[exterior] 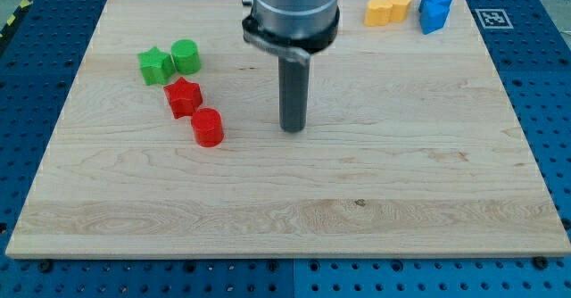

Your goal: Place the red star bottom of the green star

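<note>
The red star [183, 95] lies on the wooden board at the view's left, just below and to the right of the green star [155, 65], nearly touching it. A green cylinder [186, 55] sits right of the green star, touching it. A red cylinder [208, 127] lies below and right of the red star. My tip [293, 128] rests on the board right of the red cylinder, well apart from every block.
A yellow block [387, 9] and a blue block [434, 10] sit near the board's top right edge. The wooden board [375, 182] is bounded by a blue perforated table. A marker tag [492, 17] lies beyond the top right corner.
</note>
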### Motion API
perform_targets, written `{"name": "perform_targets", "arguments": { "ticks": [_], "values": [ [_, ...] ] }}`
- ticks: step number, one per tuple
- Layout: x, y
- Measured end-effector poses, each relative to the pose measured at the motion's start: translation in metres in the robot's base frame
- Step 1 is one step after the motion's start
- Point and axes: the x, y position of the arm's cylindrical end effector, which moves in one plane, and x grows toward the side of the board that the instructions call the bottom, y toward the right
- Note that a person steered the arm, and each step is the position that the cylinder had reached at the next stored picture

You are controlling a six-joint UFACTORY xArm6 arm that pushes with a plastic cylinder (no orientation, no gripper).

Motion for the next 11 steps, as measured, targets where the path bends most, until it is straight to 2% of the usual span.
{"name": "perform_targets", "arguments": {
  "ticks": [1,2,4,5,11],
  "values": [
    [-0.030,-0.024],
    [-0.031,-0.027],
    [-0.034,-0.089],
    [-0.036,-0.089],
    [-0.016,-0.142]
  ]
}}
